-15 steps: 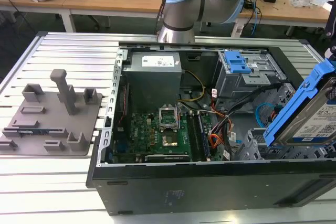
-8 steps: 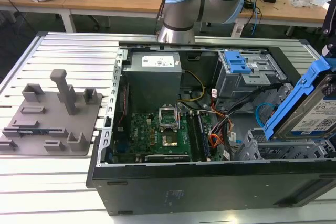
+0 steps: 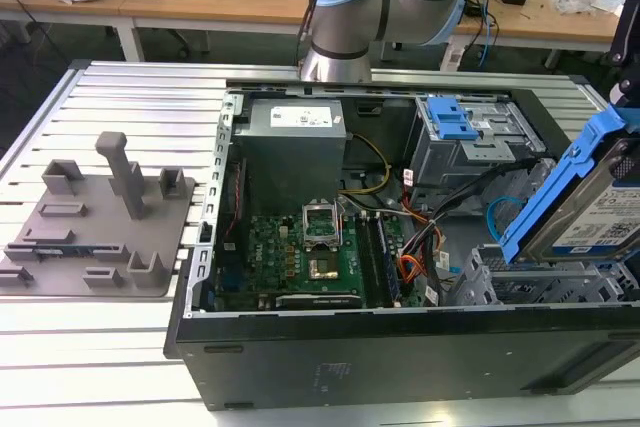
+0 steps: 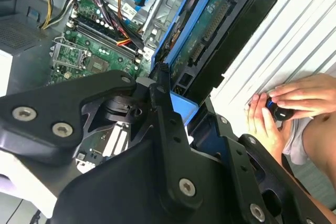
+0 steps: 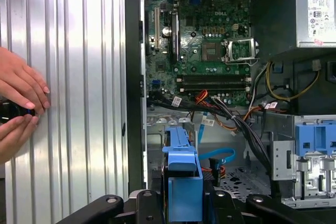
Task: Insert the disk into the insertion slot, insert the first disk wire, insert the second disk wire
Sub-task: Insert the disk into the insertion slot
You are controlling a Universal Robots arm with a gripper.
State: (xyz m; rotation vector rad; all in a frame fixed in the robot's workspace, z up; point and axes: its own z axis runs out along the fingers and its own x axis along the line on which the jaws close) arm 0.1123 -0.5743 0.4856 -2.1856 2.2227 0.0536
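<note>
While black gripper (image 4: 184, 108) clenched on silver hard drive in blue plastic carrier (image 3: 585, 209), drive hung tilted between jaws, grey perforated metal bay (image 3: 500, 282) below them; likely angled for entry, not yet inserted.

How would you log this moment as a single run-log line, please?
gripper: shut on the disk | disk: tilted above the insertion slot, not seated | person's hand: on the table

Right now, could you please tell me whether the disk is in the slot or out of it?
Out. In the exterior view, the disk hangs tilted above the slot, clamped in the gripper.
</note>
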